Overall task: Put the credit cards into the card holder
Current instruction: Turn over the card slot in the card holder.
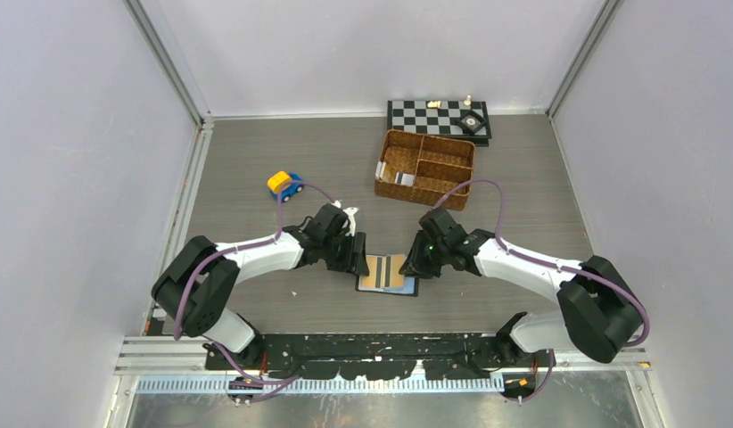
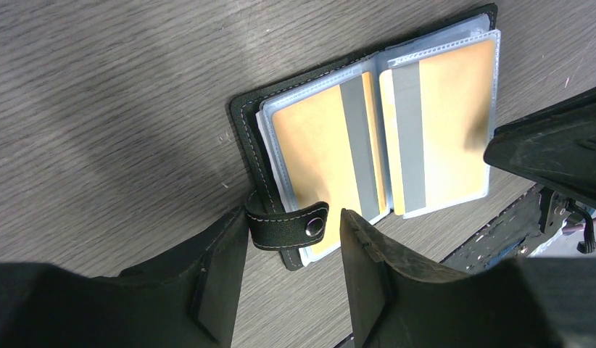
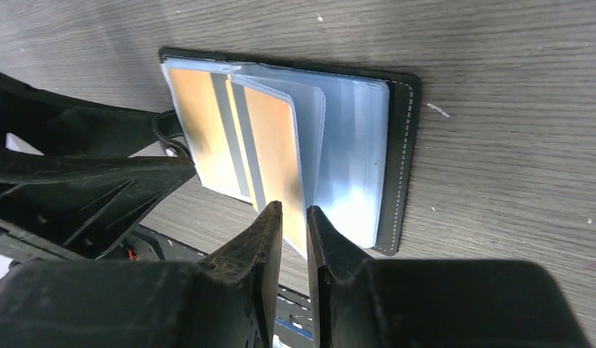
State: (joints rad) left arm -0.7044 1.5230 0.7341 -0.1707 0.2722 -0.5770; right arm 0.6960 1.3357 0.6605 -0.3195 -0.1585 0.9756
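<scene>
The card holder (image 1: 387, 273) lies open on the table between both grippers. It is a black wallet (image 2: 244, 138) with clear sleeves. Two tan-orange cards with grey stripes sit in facing sleeves (image 2: 317, 145), (image 2: 451, 109). My left gripper (image 1: 356, 254) is open, and its fingers (image 2: 294, 217) straddle the snap tab (image 2: 284, 228) without pinching it. My right gripper (image 1: 415, 263) is nearly closed (image 3: 295, 210) on the near edge of a raised sleeve leaf holding a tan-orange card (image 3: 273, 138). Empty bluish sleeves (image 3: 353, 152) lie to its right.
A brown wicker divided basket (image 1: 425, 167) stands behind the wallet, with pale cards (image 1: 394, 176) in its left compartment. A chessboard (image 1: 439, 118) lies at the back. A blue and yellow toy car (image 1: 284, 185) sits at the left. The table's near edge rail is just below the wallet.
</scene>
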